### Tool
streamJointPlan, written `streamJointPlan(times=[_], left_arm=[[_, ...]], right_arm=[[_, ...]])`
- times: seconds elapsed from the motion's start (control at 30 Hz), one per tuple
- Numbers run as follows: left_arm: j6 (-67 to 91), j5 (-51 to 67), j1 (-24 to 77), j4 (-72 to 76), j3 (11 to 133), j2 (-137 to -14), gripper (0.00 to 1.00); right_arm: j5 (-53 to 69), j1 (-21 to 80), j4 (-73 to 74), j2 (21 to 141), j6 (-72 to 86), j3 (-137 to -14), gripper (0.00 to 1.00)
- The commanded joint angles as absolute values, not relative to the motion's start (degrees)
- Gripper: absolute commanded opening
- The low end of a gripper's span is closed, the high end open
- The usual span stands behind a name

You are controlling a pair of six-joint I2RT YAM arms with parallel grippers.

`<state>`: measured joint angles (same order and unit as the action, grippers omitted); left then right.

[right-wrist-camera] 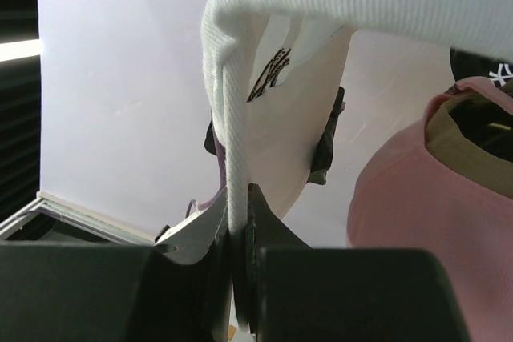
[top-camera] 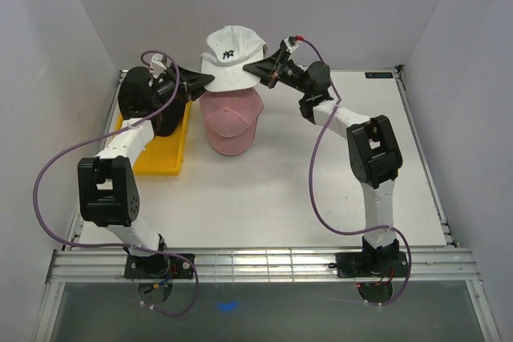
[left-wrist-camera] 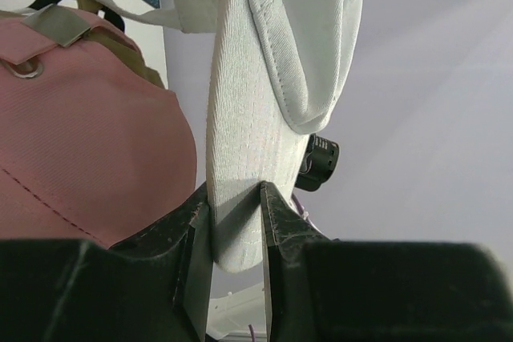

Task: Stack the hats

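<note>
A white hat (top-camera: 232, 55) with a dark logo hangs in the air between both grippers, just above a pink hat (top-camera: 231, 124) that tops the pile on the table. My left gripper (top-camera: 206, 81) is shut on the white hat's stiff brim (left-wrist-camera: 240, 150), which fills the gap between its fingers (left-wrist-camera: 272, 214). From the other side, my right gripper (top-camera: 260, 70) pinches the white hat's thin fabric edge (right-wrist-camera: 235, 158). Close beside the jaws in both wrist views lies the pink hat (left-wrist-camera: 88, 142) (right-wrist-camera: 409, 222). Tan fabric (right-wrist-camera: 473, 154) and black fabric (right-wrist-camera: 489, 66) show under its rim.
A yellow tray (top-camera: 164, 158) lies left of the pile, partly under the left arm. Purple cables loop out from both arms. White walls close in the back and sides, and a metal rail runs along the near edge (top-camera: 264, 262).
</note>
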<state>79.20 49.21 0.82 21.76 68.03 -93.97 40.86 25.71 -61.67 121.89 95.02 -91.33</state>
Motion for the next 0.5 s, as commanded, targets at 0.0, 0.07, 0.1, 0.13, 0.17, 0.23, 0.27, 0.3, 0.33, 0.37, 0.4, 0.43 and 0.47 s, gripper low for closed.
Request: streamJointPlan(times=[0.0, 0.07, 0.1, 0.13, 0.17, 0.23, 0.27, 0.3, 0.33, 0.37, 0.4, 0.43, 0.47], left_arm=[[76.2, 53.2, 3.3, 22.5, 66.3, -94.0, 0.02], [76.4, 53.3, 3.3, 23.1, 65.7, -93.7, 0.02], [76.5, 53.3, 3.3, 23.3, 65.6, -93.3, 0.02], [76.5, 53.3, 3.3, 23.3, 65.5, -93.2, 0.02], [76.5, 53.4, 3.3, 23.4, 65.3, -93.0, 0.02], [76.4, 53.7, 3.3, 23.4, 65.0, -92.3, 0.02], [76.3, 53.8, 3.3, 23.4, 64.7, -92.0, 0.02], [76.3, 53.8, 3.3, 23.4, 64.1, -91.7, 0.02], [76.2, 53.9, 3.3, 23.4, 63.8, -91.1, 0.02], [76.1, 54.1, 3.3, 23.4, 63.5, -90.9, 0.02], [75.9, 54.1, 3.3, 23.4, 63.0, -90.6, 0.02], [75.9, 54.1, 3.2, 23.4, 62.8, -90.1, 0.02], [75.9, 54.1, 3.1, 23.4, 62.5, -89.7, 0.01]], right_arm=[[47.5, 28.7, -67.9, 120.3, 95.5, -90.1, 0.08], [47.8, 28.7, -68.3, 120.0, 95.3, -89.7, 0.08], [47.9, 28.7, -68.3, 119.6, 95.2, -89.4, 0.08], [48.1, 28.7, -68.3, 119.4, 95.1, -89.3, 0.08], [48.1, 28.8, -68.3, 119.1, 95.0, -89.1, 0.08], [48.1, 29.1, -68.5, 118.6, 94.8, -87.9, 0.08], [48.1, 29.2, -68.6, 118.0, 94.7, -87.4, 0.08], [48.1, 29.4, -68.9, 117.9, 94.7, -86.8, 0.08], [48.1, 29.5, -69.2, 117.6, 94.7, -85.5, 0.08], [48.0, 29.6, -69.7, 117.2, 94.7, -84.8, 0.08], [48.0, 29.7, -70.1, 117.0, 94.7, -84.1, 0.08], [48.2, 29.8, -70.6, 116.8, 94.7, -83.0, 0.08], [48.2, 29.9, -70.8, 116.4, 94.5, -82.4, 0.08]])
